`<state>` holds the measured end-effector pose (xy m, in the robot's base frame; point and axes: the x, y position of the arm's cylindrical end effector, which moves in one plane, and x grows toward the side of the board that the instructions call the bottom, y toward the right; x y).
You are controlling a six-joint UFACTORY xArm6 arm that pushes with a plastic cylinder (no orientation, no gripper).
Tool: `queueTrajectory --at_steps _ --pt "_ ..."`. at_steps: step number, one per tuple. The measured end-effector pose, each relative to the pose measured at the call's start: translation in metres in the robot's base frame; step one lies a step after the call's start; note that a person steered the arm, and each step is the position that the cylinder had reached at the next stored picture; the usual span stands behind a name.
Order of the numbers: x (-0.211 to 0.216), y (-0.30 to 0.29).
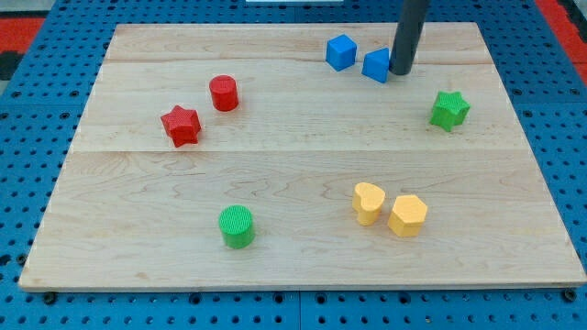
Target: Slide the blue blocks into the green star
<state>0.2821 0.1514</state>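
A blue cube (pixel 341 51) sits near the view's top, right of centre. A second blue block (pixel 376 65), wedge-like in shape, lies just to its right. My tip (pixel 401 71) touches or nearly touches the right side of that second blue block. The green star (pixel 449 110) lies further toward the view's right and lower, apart from both blue blocks and from my tip.
A red cylinder (pixel 224 93) and a red star (pixel 182 126) lie at the view's left. A green cylinder (pixel 237 226) sits toward the bottom. Two yellow blocks (pixel 369 203) (pixel 407 215) lie side by side at the bottom right. The wooden board (pixel 293 266) has a blue pegboard around it.
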Motion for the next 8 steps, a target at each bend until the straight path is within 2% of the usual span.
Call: queueTrajectory --at_steps 1,2,3,4,5,6,7,8 --pt "-0.039 -0.002" --pt "-0.033 -0.095" --pt "-0.026 -0.122" --pt "-0.016 -0.044" --pt "0.016 0.013" --pt "0.036 0.036" --pt "-0.005 -0.02" --pt "-0.057 -0.119"
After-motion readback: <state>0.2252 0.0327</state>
